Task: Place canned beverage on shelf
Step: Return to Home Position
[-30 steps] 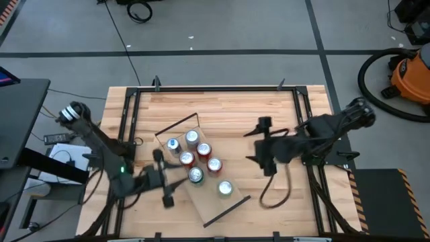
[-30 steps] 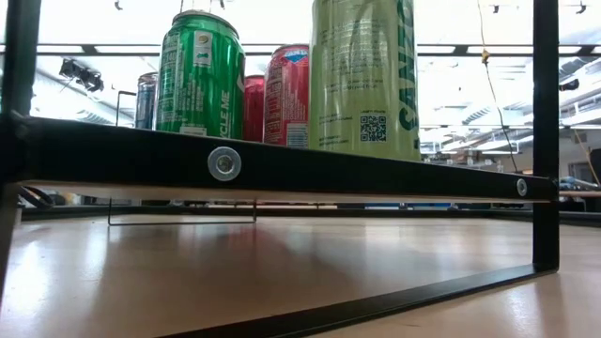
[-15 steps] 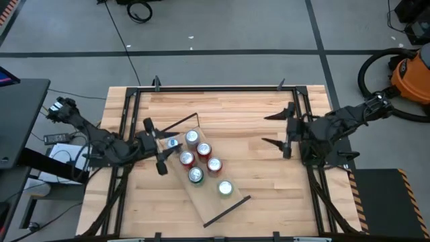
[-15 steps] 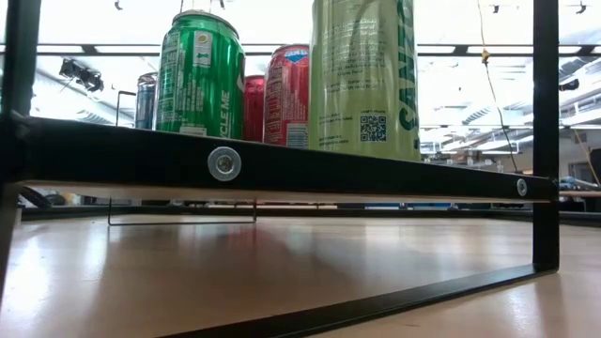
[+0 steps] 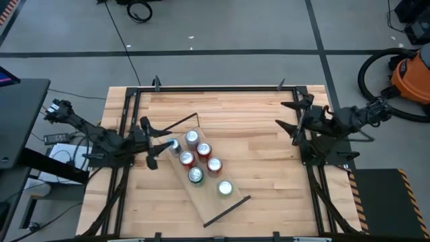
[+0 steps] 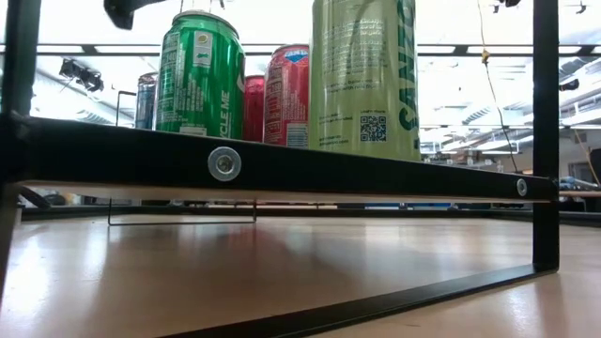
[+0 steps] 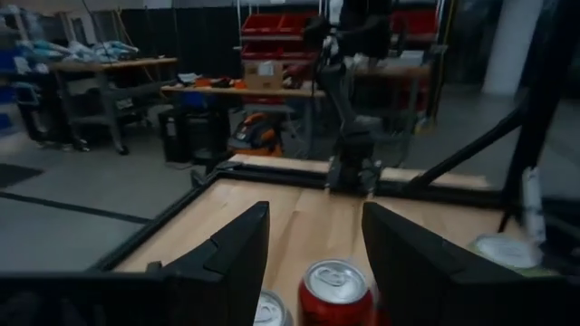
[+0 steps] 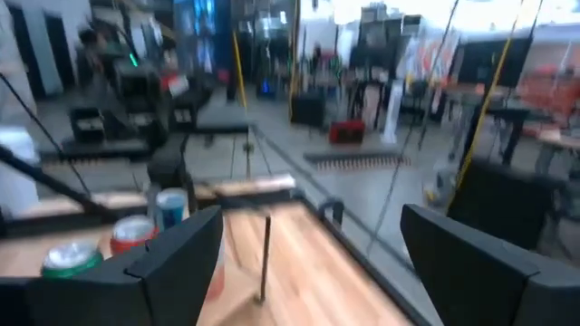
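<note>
The shelf [image 5: 236, 199], a pale wood plank with black rod frames at its ends, lies slantwise on the tabletop. Several cans stand upright on it: a blue one [image 5: 173, 144], a silver one [image 5: 192, 138], three red ones [image 5: 203, 149], a green one [image 5: 195, 175] and a light green one [image 5: 225, 188]. My left gripper [image 5: 150, 143] is open and empty just left of the blue can; its wrist view shows a red can [image 7: 335, 288] beyond its fingers. My right gripper [image 5: 293, 122] is open and empty near the table's right edge.
A black metal frame [image 5: 215, 88] runs around the slatted tabletop. In the low view the shelf's black front rail [image 6: 282, 169] and end post [image 6: 546, 131] stand close. An orange vacuum [image 5: 411, 75] stands on the floor beyond the table's right edge. Bare wood lies between the shelf and my right gripper.
My left gripper has swung from the shelf's near side toward the table's far edge and now sits by the blue can at the shelf's left end. My right gripper has drawn back from the table's middle toward the right and far edges. The cans have stayed in place.
</note>
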You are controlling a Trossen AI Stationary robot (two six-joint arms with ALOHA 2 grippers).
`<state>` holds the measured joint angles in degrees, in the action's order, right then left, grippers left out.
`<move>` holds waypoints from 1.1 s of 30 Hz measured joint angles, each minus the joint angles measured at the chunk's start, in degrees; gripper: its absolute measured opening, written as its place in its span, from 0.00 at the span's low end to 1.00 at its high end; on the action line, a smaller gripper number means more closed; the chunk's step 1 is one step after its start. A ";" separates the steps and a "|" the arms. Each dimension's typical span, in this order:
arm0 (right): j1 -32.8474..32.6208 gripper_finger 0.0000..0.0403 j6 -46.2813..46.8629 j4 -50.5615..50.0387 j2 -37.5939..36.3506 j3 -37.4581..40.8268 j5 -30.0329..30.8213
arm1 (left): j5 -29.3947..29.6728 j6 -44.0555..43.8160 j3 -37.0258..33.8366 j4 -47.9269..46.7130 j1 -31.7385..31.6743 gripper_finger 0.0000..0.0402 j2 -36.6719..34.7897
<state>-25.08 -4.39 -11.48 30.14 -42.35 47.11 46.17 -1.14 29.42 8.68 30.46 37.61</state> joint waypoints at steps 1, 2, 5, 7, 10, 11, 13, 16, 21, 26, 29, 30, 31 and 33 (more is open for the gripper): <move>0.11 0.86 -1.76 2.67 -1.12 1.37 -0.66 | 0.00 -0.97 -1.02 0.21 0.44 0.47 -1.74; 0.11 0.86 -3.38 5.12 -2.03 2.52 -1.30 | 0.01 -1.89 -1.89 0.19 1.07 0.47 -3.55; 0.11 0.86 -7.72 9.32 -4.63 5.50 -1.92 | 0.24 -3.64 -3.47 0.24 2.88 0.47 -8.69; 0.11 0.86 -9.91 11.22 -6.45 7.10 -1.68 | 1.52 -3.81 -3.62 -0.29 3.68 0.47 -11.47; 0.11 0.86 -14.46 15.99 -9.54 10.37 -1.13 | 4.52 -3.19 -3.62 -1.96 4.67 0.47 -14.89; 0.11 0.86 -15.86 17.39 -10.74 11.52 -1.11 | 5.47 -2.91 -3.62 -2.90 4.93 0.47 -15.81; 0.11 0.86 -17.33 18.63 -13.19 13.17 -1.11 | 7.54 -2.72 -3.62 -5.36 5.19 0.47 -17.51; 0.11 0.86 -17.93 18.35 -17.35 15.23 -1.09 | 9.65 -1.57 -3.64 -6.42 4.99 0.47 -18.69; 0.11 0.86 -17.08 18.57 -22.76 18.68 -1.11 | 9.66 6.44 -3.64 -5.96 4.95 0.47 -18.45; 0.11 0.86 -18.04 27.22 -23.55 22.55 -6.55 | 7.65 22.19 -3.66 -0.16 5.02 0.47 -18.41; 0.09 0.86 -19.22 34.26 -22.58 22.93 -7.98 | 3.78 25.15 -3.66 6.39 5.06 0.47 -18.41; 0.11 0.86 -19.19 36.29 -22.39 22.97 -7.73 | 3.66 24.42 -3.66 7.90 5.06 0.47 -18.41; 0.10 0.86 -19.20 38.40 -22.24 22.98 -6.86 | 3.74 22.58 -3.66 9.10 5.03 0.47 -18.46; 0.09 0.86 -19.18 43.34 -22.18 22.98 -3.64 | 5.22 17.76 -3.66 10.54 4.67 0.47 -18.58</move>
<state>-24.99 -23.57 31.86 7.96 -19.38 43.47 51.39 16.62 25.76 19.23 35.14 19.03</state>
